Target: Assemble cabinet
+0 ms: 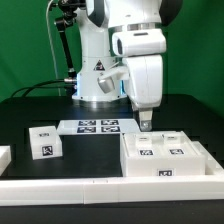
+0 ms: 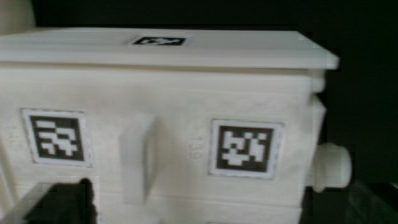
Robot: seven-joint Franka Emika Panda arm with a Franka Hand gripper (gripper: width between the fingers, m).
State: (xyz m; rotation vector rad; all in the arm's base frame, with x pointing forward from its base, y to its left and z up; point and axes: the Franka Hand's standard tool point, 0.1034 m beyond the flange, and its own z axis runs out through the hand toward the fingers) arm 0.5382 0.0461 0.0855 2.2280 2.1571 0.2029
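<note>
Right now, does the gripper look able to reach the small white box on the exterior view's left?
Probably yes. The small box stands alone on the black table, apart from the marker board and the cabinet frame. The gripper hovers above that frame, and nothing shows over the box.

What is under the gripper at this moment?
The big white cabinet, tags facing up; the gripper hangs over its far edge. Whether the two touch is unclear, and the cabinet's inside is hidden by its own walls.

Wide exterior, close wrist, shared cabinet (image 1: 165,155) (image 2: 178,110)
</note>
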